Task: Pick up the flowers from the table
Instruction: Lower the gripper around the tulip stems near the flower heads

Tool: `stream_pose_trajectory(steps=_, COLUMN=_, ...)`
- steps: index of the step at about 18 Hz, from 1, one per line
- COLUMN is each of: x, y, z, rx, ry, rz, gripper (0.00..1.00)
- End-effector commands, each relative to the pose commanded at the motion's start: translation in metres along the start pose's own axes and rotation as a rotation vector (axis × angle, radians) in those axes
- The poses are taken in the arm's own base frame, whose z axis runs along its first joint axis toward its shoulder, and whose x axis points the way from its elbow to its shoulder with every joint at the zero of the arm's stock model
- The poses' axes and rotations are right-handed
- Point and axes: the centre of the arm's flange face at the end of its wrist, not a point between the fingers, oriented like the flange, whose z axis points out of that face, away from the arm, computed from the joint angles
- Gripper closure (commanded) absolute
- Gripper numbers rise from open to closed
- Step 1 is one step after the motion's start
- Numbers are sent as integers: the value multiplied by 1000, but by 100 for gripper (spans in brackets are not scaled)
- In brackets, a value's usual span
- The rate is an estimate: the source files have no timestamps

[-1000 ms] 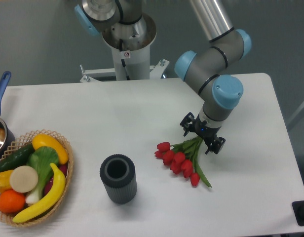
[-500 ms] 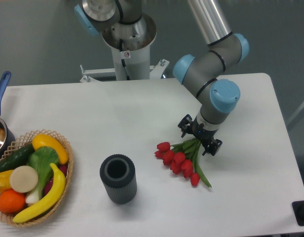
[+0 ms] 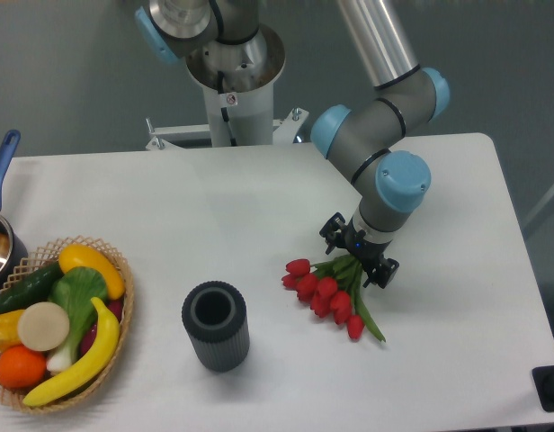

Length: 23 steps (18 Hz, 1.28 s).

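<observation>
The flowers (image 3: 326,290), a small bunch of red tulips with green stems, lie on the white table (image 3: 214,202) right of centre, heads pointing left and down. My gripper (image 3: 358,256) hangs straight over the upper end of the stems. It is open, with one finger on each side of the green stems, and I see no grip on them. The stem ends are partly hidden under the gripper.
A dark grey ribbed cylinder cup (image 3: 215,325) stands upright left of the flowers. A wicker basket (image 3: 115,335) with fruit and vegetables sits at the front left, with a blue-handled pot (image 3: 0,236) behind it. The robot base (image 3: 232,90) stands at the table's back edge.
The gripper has shifted slightly left and forward, settling closer over the stems. The flowers have not moved.
</observation>
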Motion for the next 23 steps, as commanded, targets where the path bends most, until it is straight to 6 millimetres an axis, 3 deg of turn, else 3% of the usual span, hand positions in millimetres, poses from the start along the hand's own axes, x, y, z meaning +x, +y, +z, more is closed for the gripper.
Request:
stream_pose_trajectory(steps=11, x=1, y=1, z=5, rx=-1, ry=9, rz=2, gripper=0)
stream_pose_trajectory(steps=15, x=1, y=1, z=4, rx=-3, ry=7, rz=1, gripper=24)
stream_pose_trajectory(steps=18, x=0, y=1, z=3, rx=-2, ry=6, rz=1, gripper=30)
stream_pose_trajectory(steps=23, x=-1, y=0, z=-1, rx=0, ry=-2, rz=-1, gripper=60)
